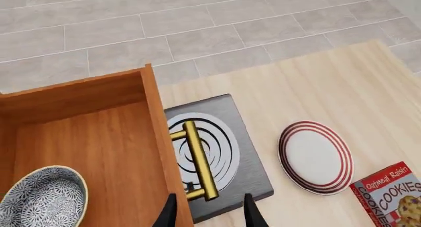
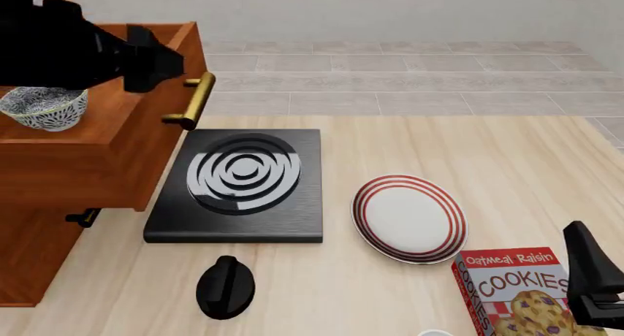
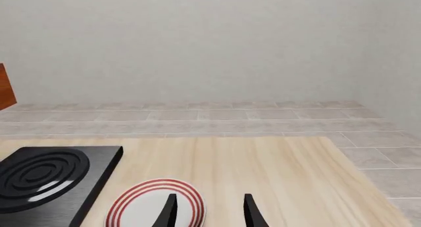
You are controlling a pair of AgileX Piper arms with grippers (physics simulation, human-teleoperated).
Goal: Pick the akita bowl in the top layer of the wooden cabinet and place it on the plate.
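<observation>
Fingers of left gripper [image 1: 208,211] spread apart, empty, above brass handle [image 1: 197,159] of pulled-out top layer [image 1: 98,153]. Akita bowl [image 2: 43,107] sits inside it, at table's left edge. Right gripper [image 3: 208,210] also spread, empty, over plate [image 2: 410,218] just right of stove.

The stove [image 2: 239,184] is sitting on the counter [image 2: 390,139]: wooden cabinet [image 2: 58,168] to its left with the akita bowl [image 2: 44,107] lying in the top layer [image 2: 107,131], plate [image 2: 410,218] to its right, cookie box [image 2: 512,292] lying right of the plate.
</observation>
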